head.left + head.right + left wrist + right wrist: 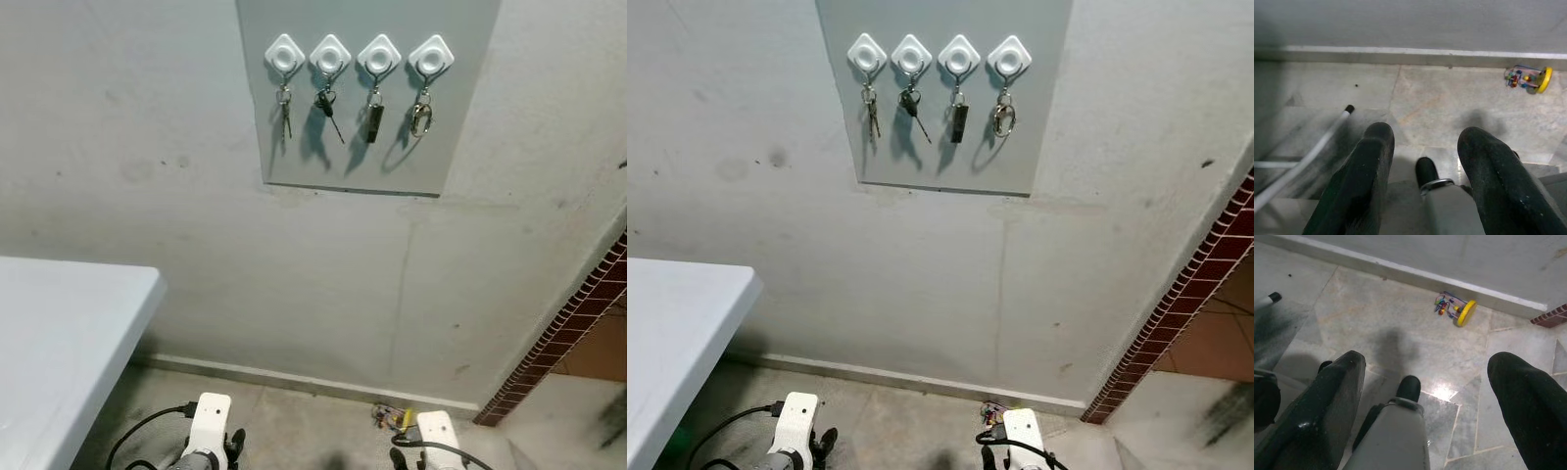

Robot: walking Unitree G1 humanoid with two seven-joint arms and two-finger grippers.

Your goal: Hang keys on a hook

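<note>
Four white diamond-shaped hooks are fixed in a row on a grey panel (362, 147) high on the wall. Each one carries something: the leftmost hook (285, 54) holds a small key bunch (285, 113), the second a dark key (328, 106), the third a dark fob (375, 119), and the rightmost hook (431, 57) a ring of keys (421, 117). Both arms hang low near the floor, far below the panel. My left gripper (1426, 137) is open with nothing between its fingers. My right gripper (1430, 360) is also open and holds nothing.
A white table (59, 333) juts in from the left, with its white leg (1308, 152) on the stone floor. A small colourful toy with a yellow disc (1455, 308) lies by the skirting. A brick-patterned wall edge (578, 313) runs down on the right.
</note>
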